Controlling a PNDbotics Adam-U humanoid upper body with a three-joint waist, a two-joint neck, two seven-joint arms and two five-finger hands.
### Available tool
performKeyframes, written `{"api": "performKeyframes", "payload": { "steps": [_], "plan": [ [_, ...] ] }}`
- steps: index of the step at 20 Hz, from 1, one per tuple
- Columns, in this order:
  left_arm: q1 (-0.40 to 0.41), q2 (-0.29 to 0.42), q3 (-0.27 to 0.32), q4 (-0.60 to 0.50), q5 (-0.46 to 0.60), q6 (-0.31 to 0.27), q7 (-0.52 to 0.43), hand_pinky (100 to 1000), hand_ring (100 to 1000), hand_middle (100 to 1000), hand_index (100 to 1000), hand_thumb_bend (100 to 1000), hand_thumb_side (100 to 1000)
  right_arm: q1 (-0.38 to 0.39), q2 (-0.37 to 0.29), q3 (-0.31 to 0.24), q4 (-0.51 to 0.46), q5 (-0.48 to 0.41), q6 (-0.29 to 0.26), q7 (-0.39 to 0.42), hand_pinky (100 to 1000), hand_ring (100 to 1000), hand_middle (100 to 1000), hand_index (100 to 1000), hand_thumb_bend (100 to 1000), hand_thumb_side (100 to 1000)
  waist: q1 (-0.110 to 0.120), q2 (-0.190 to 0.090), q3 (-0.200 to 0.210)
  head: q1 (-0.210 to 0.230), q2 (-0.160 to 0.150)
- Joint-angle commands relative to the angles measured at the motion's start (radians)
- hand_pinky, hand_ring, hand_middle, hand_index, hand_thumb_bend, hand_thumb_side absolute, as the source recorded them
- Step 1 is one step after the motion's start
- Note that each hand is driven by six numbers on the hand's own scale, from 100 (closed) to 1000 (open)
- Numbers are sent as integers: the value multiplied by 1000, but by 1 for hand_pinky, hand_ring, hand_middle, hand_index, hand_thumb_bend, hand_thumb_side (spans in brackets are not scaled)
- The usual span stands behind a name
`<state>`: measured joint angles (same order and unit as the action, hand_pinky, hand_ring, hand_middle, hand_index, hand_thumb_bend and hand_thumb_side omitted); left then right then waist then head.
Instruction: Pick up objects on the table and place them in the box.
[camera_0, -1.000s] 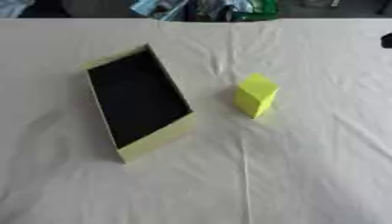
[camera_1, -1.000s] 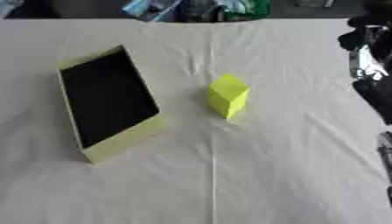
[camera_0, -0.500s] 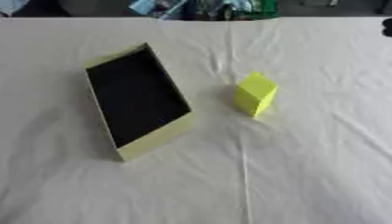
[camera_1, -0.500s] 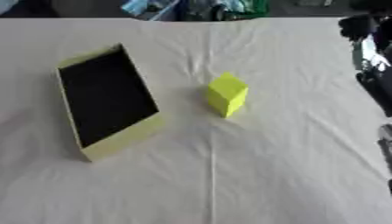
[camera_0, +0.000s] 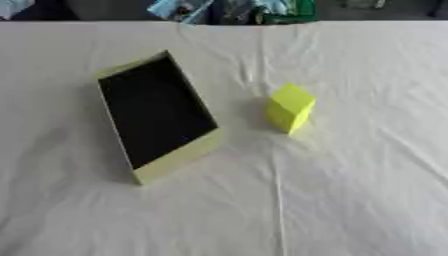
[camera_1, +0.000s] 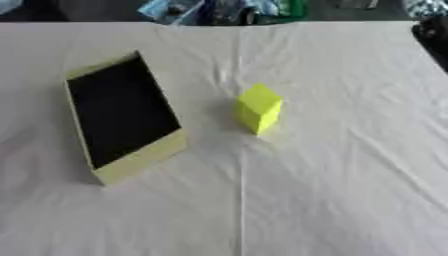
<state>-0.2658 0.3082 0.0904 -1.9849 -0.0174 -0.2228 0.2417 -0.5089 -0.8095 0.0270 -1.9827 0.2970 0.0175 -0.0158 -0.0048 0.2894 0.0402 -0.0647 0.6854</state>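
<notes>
Yellow block stands tilted beside black-lined box; right hand partly shows.

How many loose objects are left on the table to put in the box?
1. A yellow block stands on the white cloth, to the right of the open box and apart from it. The box's dark inside shows nothing, though its depth could hide something small.

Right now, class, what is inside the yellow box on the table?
The box shows only a dark, black interior with nothing visible in it. The yellow block stands on the cloth to its right, apart from it. The inner side of the near wall is hidden.
</notes>
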Motion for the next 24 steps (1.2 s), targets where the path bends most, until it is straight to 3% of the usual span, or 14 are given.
{"api": "performKeyframes", "payload": {
  "steps": [1,6,12,18,24],
  "plan": [
    [-11,18,-4,-15,5,2,-8,554,677,743,778,100,564,-55,-100,43,-17,77,12,117,877,903,893,987,100,930,-14,-36,3,-6,10],
    [-12,19,-9,-15,9,4,-15,554,678,743,777,100,564,-133,-157,122,-17,105,20,307,901,928,916,1000,100,951,-18,-40,11,-14,7],
    [-13,21,-14,-15,13,7,-23,553,679,744,777,100,563,-208,-175,193,-17,80,65,465,906,935,915,1000,100,947,-23,-43,21,-19,5],
    [-13,21,-17,-15,17,8,-28,553,680,744,776,100,562,-252,-168,237,-17,82,92,587,907,941,916,1000,100,892,-26,-42,25,-24,2],
    [-15,19,-18,-15,18,11,-30,552,681,745,775,100,561,-241,-149,249,-17,61,138,652,914,950,912,1000,100,834,-26,-35,29,-25,-3]
  ]
}}
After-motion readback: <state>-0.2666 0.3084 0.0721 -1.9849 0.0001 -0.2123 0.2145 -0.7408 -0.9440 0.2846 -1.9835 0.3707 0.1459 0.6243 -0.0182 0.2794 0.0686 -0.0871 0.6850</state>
